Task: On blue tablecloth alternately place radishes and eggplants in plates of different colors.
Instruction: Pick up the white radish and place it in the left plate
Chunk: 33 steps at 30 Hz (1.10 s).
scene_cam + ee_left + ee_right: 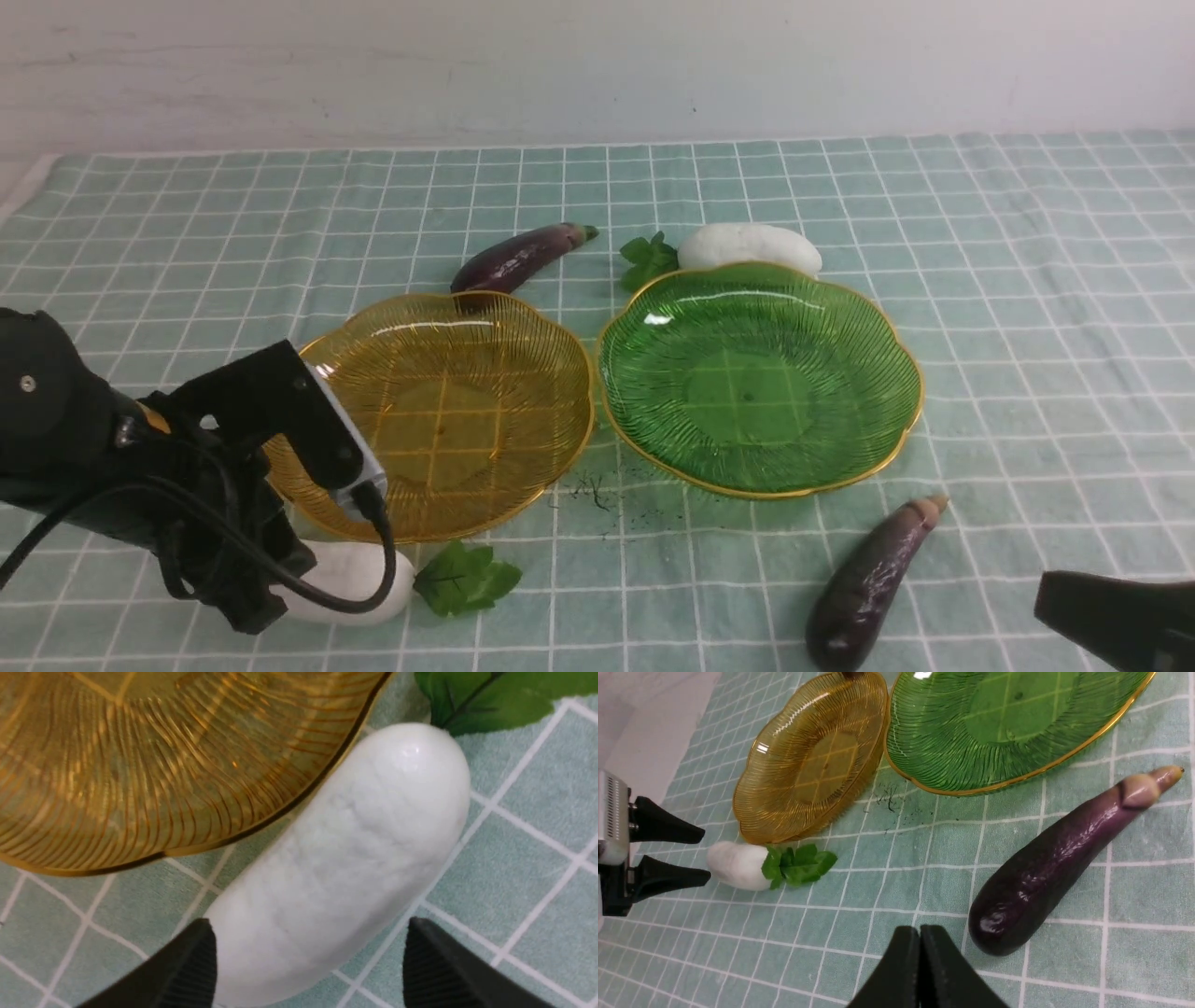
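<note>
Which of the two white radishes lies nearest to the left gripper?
The radish at the amber plate's near edge, just ahead of the open left gripper; the other radish lies far off, behind the green plate.

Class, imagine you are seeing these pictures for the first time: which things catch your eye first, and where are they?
Two empty ribbed plates, the amber plate and the green plate, sit side by side in the middle of the checked cloth. A purple eggplant lies in front of the green plate, to the right. The left tool stands open astride one end of a white radish just in front of the amber plate.
</note>
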{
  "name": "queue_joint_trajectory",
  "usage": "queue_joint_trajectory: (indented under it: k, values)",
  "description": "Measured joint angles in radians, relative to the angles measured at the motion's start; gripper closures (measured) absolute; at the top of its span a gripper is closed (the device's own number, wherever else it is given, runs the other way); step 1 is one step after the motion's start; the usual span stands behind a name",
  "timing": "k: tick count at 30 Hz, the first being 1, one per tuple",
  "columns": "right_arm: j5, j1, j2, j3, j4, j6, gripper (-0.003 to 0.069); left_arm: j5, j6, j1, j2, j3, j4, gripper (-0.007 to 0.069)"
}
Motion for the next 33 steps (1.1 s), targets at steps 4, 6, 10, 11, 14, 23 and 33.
queue_joint_trajectory:
  k: [4, 6, 10, 11, 14, 23, 33]
  values:
    - [0.000, 0.000, 0.000, 0.000, 0.000, -0.001, 0.0673, 0.000, 0.003, 0.000, 0.040, 0.000, 0.033, 0.0090]
    - [0.000, 0.000, 0.000, 0.000, 0.000, -0.004, 0.0673, -0.001, 0.005, 0.000, 0.060, -0.001, 0.052, 0.0083]
    - [0.000, 0.000, 0.000, 0.000, 0.000, -0.006, 0.0673, -0.018, 0.007, 0.000, 0.090, -0.012, 0.084, 0.0083]
    - [0.000, 0.000, 0.000, 0.000, 0.001, -0.008, 0.0673, -0.028, 0.007, 0.000, 0.096, -0.014, 0.089, 0.0083]
    - [0.000, 0.000, 0.000, 0.000, 0.001, -0.009, 0.0673, -0.046, 0.007, 0.000, 0.109, -0.017, 0.097, 0.0083]
    - [0.000, 0.000, 0.000, 0.000, 0.000, -0.012, 0.0673, -0.020, 0.007, -0.017, 0.075, -0.016, 0.125, 0.0083]
    - [-0.016, 0.000, 0.000, 0.000, 0.000, -0.042, 0.0673, -0.027, 0.015, -0.042, 0.067, -0.016, 0.132, 0.0083]
